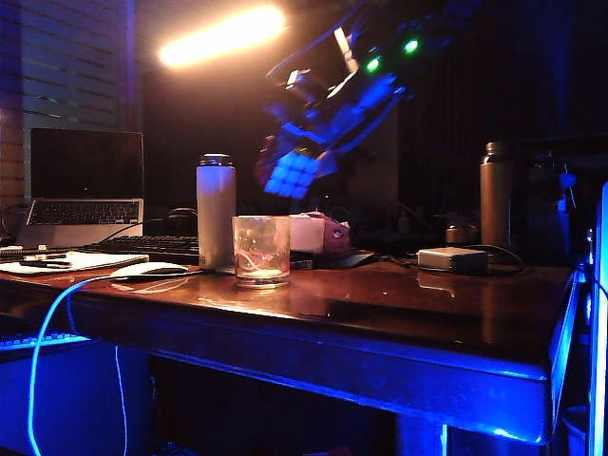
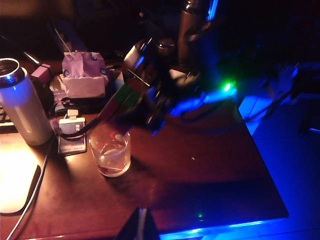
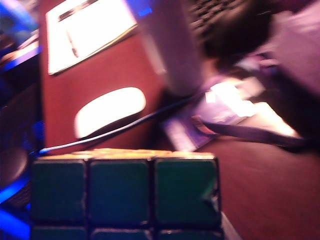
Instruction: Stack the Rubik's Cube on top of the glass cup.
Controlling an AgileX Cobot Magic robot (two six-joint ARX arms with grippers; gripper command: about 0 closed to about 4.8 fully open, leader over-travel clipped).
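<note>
On the far left of the exterior view an open laptop (image 1: 85, 180) stands at the back of the counter (image 1: 380, 313), with a keyboard (image 1: 152, 247) in front of it, a flat white pad (image 1: 76, 263) and a pale mouse (image 1: 149, 271) nearer the front edge. A blue cable (image 1: 43, 342) hangs over that edge at about 8 o'clock from the mouse. Next comes a tall white bottle (image 1: 216, 211), upright, and just beside it, at its 4 o'clock, the glass cup (image 1: 260, 250) stands upright on the wood with nothing resting on its rim.

Above the cup, at roughly its 1 o'clock and well clear of it, the right tool (image 1: 296, 169) carries the Rubik's Cube (image 1: 291, 175) in the air, tilted; the arm is blurred. In the right wrist view the cube (image 3: 125, 192) fills the near edge, clenched by that tool, with the mouse (image 3: 110, 111) and white bottle (image 3: 172, 45) beyond it.

Behind the cup sits a tissue box (image 1: 318, 233). Further right a pale adapter (image 1: 453, 259) lies flat with its cord, and a tall brown bottle (image 1: 495, 195) stands at its 12 o'clock.

The left tool (image 2: 139, 227) shows only as a dark tip at the edge of its own wrist view, above the near edge of the counter, well apart from the cup (image 2: 111, 150); it is clenched shut on nothing.
</note>
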